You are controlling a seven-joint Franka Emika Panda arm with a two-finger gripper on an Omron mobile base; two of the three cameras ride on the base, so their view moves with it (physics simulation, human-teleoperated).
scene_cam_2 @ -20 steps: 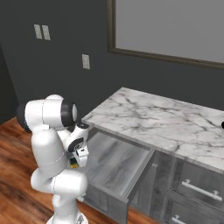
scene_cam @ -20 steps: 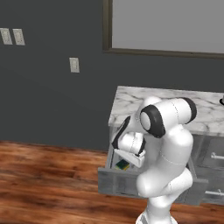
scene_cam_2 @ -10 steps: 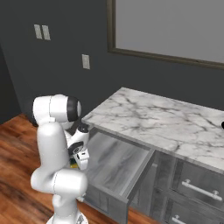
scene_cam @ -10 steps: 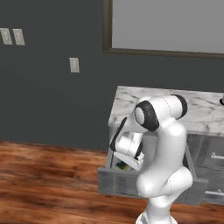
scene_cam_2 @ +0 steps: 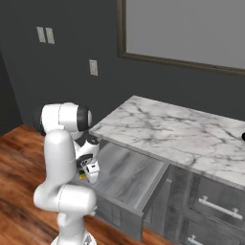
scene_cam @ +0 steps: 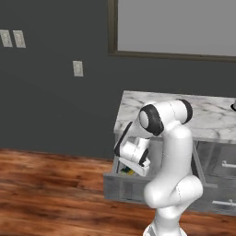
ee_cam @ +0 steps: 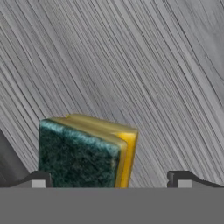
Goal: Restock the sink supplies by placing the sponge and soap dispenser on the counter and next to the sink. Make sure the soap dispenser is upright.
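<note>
The sponge (ee_cam: 83, 151), yellow with a dark green scouring face turned up toward me, lies on the streaked grey floor of the open drawer (scene_cam: 120, 187) below the white marble counter (scene_cam_2: 177, 134).

The smooth, round white robot arm (scene_cam: 173, 152) has fat shiny tubes, black rings at its joints, and a white hand (scene_cam: 132, 154).

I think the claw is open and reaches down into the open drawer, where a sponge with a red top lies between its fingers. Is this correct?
Not fully. The sponge has a dark green top over a yellow body, not a red one; the hand view shows this. The rest holds: the claw is open, it reaches down into the open drawer, and the sponge lies between its fingers.
</note>
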